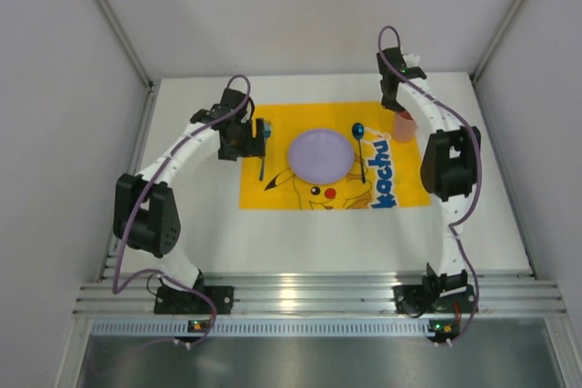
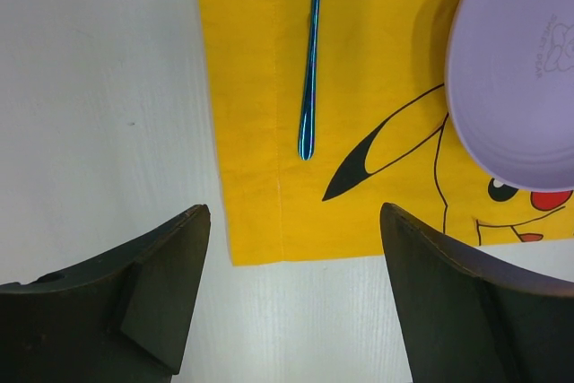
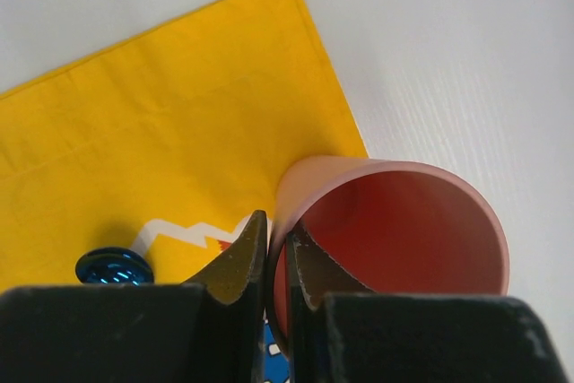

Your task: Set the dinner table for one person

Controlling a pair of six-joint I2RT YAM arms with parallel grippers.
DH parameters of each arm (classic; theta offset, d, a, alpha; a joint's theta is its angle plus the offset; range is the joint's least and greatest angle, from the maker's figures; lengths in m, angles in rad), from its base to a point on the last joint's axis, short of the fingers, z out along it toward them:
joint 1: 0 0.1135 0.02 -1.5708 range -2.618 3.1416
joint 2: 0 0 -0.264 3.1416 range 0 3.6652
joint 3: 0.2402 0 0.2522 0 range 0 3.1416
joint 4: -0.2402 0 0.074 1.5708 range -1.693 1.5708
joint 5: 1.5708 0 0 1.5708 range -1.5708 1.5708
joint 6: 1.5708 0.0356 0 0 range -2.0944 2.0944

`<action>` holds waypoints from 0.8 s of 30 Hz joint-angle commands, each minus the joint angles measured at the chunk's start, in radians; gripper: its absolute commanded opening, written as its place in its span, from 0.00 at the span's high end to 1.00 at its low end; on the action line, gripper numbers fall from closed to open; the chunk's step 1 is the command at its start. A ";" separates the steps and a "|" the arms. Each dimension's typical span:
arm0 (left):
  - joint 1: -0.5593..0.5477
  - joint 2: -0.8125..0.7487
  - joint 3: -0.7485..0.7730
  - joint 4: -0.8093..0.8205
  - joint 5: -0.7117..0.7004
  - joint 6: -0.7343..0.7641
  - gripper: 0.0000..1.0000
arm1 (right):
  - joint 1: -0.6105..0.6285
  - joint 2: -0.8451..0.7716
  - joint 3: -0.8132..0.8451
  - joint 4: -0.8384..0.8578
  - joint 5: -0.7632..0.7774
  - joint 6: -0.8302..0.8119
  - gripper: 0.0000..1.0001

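Observation:
The white dinner table (image 1: 200, 224) carries a yellow Pikachu mat (image 1: 273, 195). A lilac plate (image 1: 318, 154) sits in the mat's middle. A thin blue utensil (image 1: 262, 168) lies left of the plate and a blue spoon (image 1: 361, 147) lies right of it. My left gripper (image 1: 261, 134) hovers open and empty above the mat's left edge. In the left wrist view (image 2: 291, 213) its fingers frame the mat's near left corner, with the utensil's handle (image 2: 309, 60) ahead. My right gripper (image 1: 397, 108) is shut on the wall of a pink cup (image 3: 395, 221) at the mat's far right corner.
White walls enclose the table on the left, back and right. An aluminium rail (image 1: 309, 297) with both arm bases runs along the near edge. The plate (image 2: 520, 69) fills the upper right of the left wrist view. The spoon's bowl (image 3: 114, 266) lies left of the cup.

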 commanded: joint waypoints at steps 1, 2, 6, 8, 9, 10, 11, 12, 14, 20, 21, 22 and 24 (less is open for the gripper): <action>-0.003 -0.025 0.027 0.014 0.005 0.015 0.18 | -0.009 -0.069 -0.064 0.039 -0.014 0.049 0.95; -0.003 -0.023 0.026 0.017 0.005 0.017 0.18 | -0.008 -0.083 -0.078 0.045 -0.016 0.051 0.80; -0.003 -0.015 0.027 0.023 0.014 0.015 0.18 | -0.012 -0.109 -0.116 0.050 -0.010 0.058 0.39; -0.003 -0.014 0.027 0.025 0.019 0.014 0.18 | -0.015 -0.121 -0.115 0.050 -0.011 0.055 0.33; -0.003 -0.011 0.027 0.028 0.022 0.012 0.18 | -0.017 -0.130 -0.109 0.048 -0.008 0.052 0.32; -0.003 -0.009 0.027 0.028 0.026 0.012 0.18 | -0.018 -0.135 -0.104 0.050 -0.011 0.049 0.30; -0.003 -0.008 0.027 0.029 0.028 0.012 0.18 | -0.018 -0.142 -0.096 0.047 -0.013 0.046 0.30; -0.003 -0.006 0.029 0.029 0.030 0.014 0.18 | -0.018 -0.153 -0.081 0.045 -0.013 0.045 0.30; -0.003 -0.003 0.030 0.031 0.030 0.017 0.18 | -0.018 -0.172 -0.063 0.039 -0.022 0.042 0.28; -0.003 0.014 0.056 0.026 0.030 0.029 0.18 | -0.017 -0.231 0.020 0.007 -0.042 0.034 0.20; -0.003 0.018 0.068 0.025 0.028 0.032 0.18 | -0.018 -0.244 0.035 0.002 -0.051 0.029 0.19; -0.003 0.021 0.075 0.023 0.030 0.034 0.18 | -0.017 -0.256 0.040 -0.002 -0.054 0.023 0.19; -0.003 0.027 0.091 0.015 0.025 0.034 0.18 | -0.018 -0.316 0.025 -0.007 -0.094 0.005 0.18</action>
